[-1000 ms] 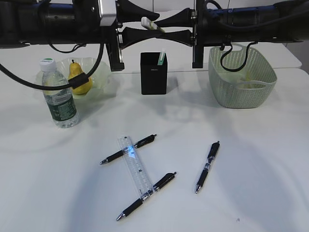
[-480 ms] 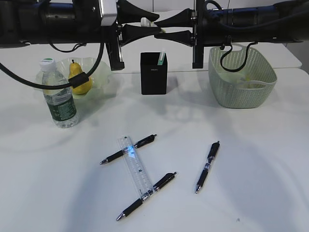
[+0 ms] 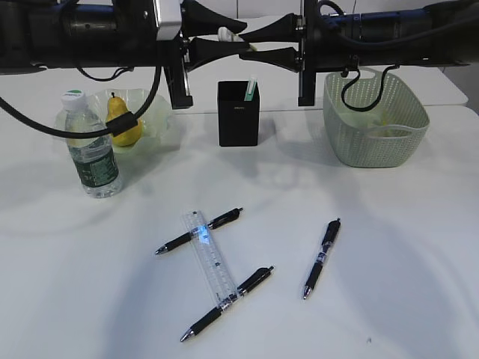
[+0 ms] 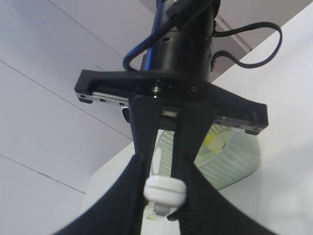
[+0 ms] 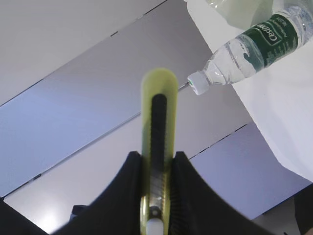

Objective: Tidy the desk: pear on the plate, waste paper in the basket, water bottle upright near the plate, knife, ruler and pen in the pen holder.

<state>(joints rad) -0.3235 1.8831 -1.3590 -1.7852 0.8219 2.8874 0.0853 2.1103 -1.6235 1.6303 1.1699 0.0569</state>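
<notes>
High above the pen holder (image 3: pixel 239 114), both grippers meet on one knife (image 3: pixel 227 33), a yellow-green utility knife with a white end. My left gripper (image 3: pixel 245 38) (image 4: pixel 164 196) is shut on that white end (image 4: pixel 165 191). My right gripper (image 3: pixel 249 43) (image 5: pixel 156 164) is shut on the knife's body (image 5: pixel 158 117). The pear (image 3: pixel 122 120) lies on the plate (image 3: pixel 156 112). Beside it the water bottle (image 3: pixel 90 149) (image 5: pixel 254 44) stands upright. Yellow waste paper (image 3: pixel 383 120) (image 4: pixel 210 139) lies in the basket (image 3: pixel 374 142) (image 4: pixel 230 159). The clear ruler (image 3: pixel 209 258) lies across two pens (image 3: pixel 198 231) (image 3: pixel 226 303).
A third pen (image 3: pixel 322 258) lies alone right of the ruler. A green-white thing (image 3: pixel 250 88) sticks up from the pen holder. Both arms span the top of the exterior view, with black cables hanging over the plate and the basket.
The left gripper's fingers have closed in on the knife's white end. The right gripper, the knife and the things on the table have stayed where they were.
</notes>
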